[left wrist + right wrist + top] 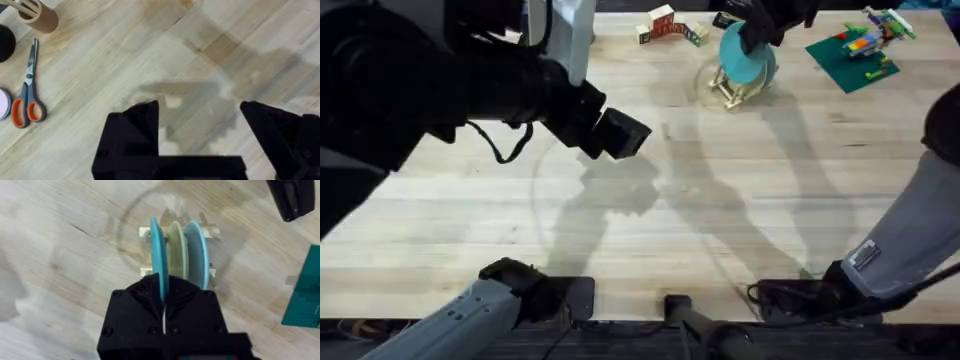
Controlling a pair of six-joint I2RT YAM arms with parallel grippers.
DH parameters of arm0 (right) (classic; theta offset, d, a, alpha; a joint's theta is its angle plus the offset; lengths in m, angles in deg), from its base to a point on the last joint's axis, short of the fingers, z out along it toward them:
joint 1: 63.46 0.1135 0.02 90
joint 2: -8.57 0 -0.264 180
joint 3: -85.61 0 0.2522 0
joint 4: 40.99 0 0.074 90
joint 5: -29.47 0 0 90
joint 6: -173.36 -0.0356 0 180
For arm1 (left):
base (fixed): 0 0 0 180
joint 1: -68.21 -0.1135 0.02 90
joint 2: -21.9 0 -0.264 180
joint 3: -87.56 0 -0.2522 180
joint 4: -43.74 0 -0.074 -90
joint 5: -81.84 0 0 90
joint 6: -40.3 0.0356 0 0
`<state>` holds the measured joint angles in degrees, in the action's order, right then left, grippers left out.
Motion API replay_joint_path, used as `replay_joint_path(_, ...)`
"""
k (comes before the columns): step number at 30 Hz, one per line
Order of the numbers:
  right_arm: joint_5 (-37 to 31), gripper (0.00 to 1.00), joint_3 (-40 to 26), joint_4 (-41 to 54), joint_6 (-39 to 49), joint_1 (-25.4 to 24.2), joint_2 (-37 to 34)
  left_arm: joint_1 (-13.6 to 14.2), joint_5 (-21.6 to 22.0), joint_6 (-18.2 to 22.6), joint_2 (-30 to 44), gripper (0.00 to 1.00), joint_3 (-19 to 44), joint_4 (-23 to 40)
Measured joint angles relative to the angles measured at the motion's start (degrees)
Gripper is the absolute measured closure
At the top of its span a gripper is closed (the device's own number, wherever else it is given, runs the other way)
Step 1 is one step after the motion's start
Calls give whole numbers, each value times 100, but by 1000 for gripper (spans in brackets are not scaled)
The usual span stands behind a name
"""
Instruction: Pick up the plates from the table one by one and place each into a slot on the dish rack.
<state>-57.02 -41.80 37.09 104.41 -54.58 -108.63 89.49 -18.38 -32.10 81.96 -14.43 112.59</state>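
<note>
Our right gripper (163, 297) is pinching the turquoise plate (159, 255) over the dish rack (146, 232), beside the cream plate (176, 245). Our left gripper (200, 130) is hanging wide apart over the table (125, 55).

The dish rack (735, 88) stands at the far side of the table (720, 220), right of the middle. 2 plates stand upright in its slots side by side: the cream plate (176, 247), the sky-blue plate (197, 252). The right gripper (162, 297) is over the rack, on the turquoise plate's rim. Block toys (668, 25) lie left of the rack, a mat with bricks (855, 52) right of it. The left gripper (200, 130) hangs over bare table at the left, scissors (27, 85) near it
</note>
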Motion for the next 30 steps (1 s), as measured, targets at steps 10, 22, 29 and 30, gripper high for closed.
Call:
replay_joint_path(10,22,971,0,44,0,11,-106,0,0,0,0,8,0,0)
replay_joint_path(22,36,970,0,59,0,11,-106,0,0,0,0,7,0,0)
replay_joint_path(29,42,855,0,162,-6,11,-106,0,0,0,0,8,0,0)
replay_joint_path(30,48,820,0,166,-2,11,-106,0,0,0,0,8,0,0)
